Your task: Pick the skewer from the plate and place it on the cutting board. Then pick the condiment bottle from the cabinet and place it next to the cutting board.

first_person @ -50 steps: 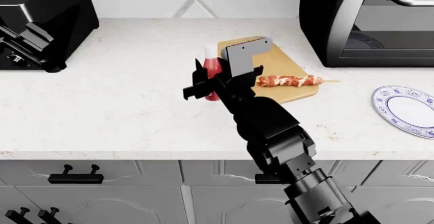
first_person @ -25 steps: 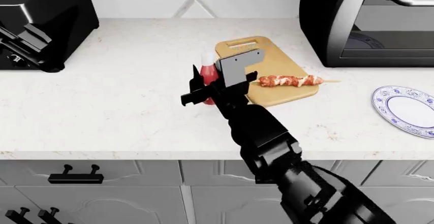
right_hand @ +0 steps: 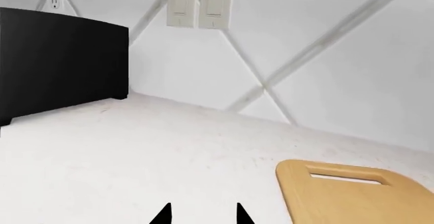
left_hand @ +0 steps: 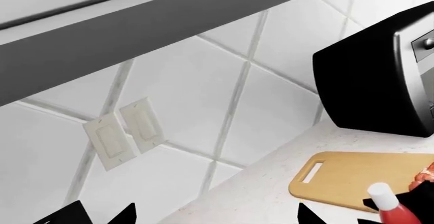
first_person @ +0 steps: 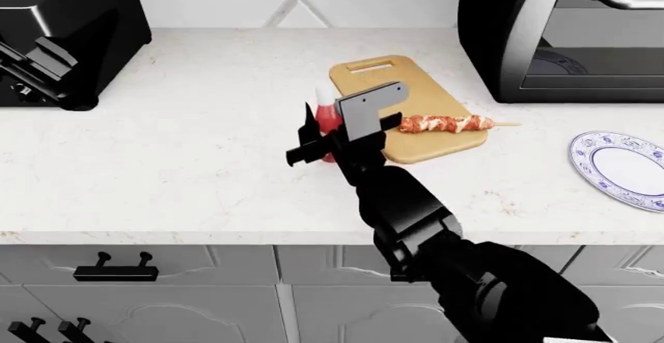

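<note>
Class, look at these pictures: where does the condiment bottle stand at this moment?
In the head view the condiment bottle stands upright on the counter, just left of the cutting board, partly hidden behind the right pincer.

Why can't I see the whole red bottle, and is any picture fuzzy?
Head view: sharp, evenly lit, but the black arm covers most of the condiment bottle. Left wrist view: the bottle is cut by the frame edge. Right wrist view: sharp, no bottle.

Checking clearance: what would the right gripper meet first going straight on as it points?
The right gripper heads over bare countertop; first real obstacle looks like the tiled backsplash, depth unclear; the cutting board sits off that line.
</note>
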Tool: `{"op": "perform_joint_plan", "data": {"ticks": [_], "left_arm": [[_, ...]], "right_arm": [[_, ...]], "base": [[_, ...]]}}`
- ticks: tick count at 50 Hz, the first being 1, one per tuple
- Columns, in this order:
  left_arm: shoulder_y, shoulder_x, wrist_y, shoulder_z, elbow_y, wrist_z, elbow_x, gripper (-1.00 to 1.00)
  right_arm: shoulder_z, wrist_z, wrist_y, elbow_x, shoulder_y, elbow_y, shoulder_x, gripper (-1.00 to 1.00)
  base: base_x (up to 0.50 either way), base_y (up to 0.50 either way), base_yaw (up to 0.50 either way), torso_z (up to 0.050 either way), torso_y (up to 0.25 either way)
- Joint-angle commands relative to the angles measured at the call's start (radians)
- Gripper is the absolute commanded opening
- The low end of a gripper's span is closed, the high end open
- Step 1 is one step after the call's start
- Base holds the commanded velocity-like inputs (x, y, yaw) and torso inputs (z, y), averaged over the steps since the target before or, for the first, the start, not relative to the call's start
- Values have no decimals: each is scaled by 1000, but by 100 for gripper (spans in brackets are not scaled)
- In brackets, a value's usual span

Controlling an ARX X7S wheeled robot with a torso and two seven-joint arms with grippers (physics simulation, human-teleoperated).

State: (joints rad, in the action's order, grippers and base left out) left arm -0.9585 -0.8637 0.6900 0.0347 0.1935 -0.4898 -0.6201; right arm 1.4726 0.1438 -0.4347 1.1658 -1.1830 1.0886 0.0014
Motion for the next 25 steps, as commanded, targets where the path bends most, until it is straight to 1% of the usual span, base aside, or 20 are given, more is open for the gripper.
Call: {"op": "perform_joint_plan", "data": {"ticks": [1, 3, 4, 25], "left_arm": [[-1, 0, -1, 2, 0, 0, 0, 100], [-1, 1, -2, 2, 0, 1, -1, 100], [-2, 1, -1, 2, 0, 1, -1, 100], [-11, 0, 4, -3, 9, 3, -13, 100]], "right_arm": [[53, 14, -1, 32, -8, 10, -1, -100], [54, 12, 2, 32, -10, 9, -1, -100], [54, 12, 2, 32, -11, 9, -1, 100], [59, 37, 16, 10, -31, -11, -1, 100]], "base": [[0, 0, 0, 0, 0], [0, 0, 0, 0, 0], [0, 0, 0, 0, 0], [0, 0, 0, 0, 0]]}}
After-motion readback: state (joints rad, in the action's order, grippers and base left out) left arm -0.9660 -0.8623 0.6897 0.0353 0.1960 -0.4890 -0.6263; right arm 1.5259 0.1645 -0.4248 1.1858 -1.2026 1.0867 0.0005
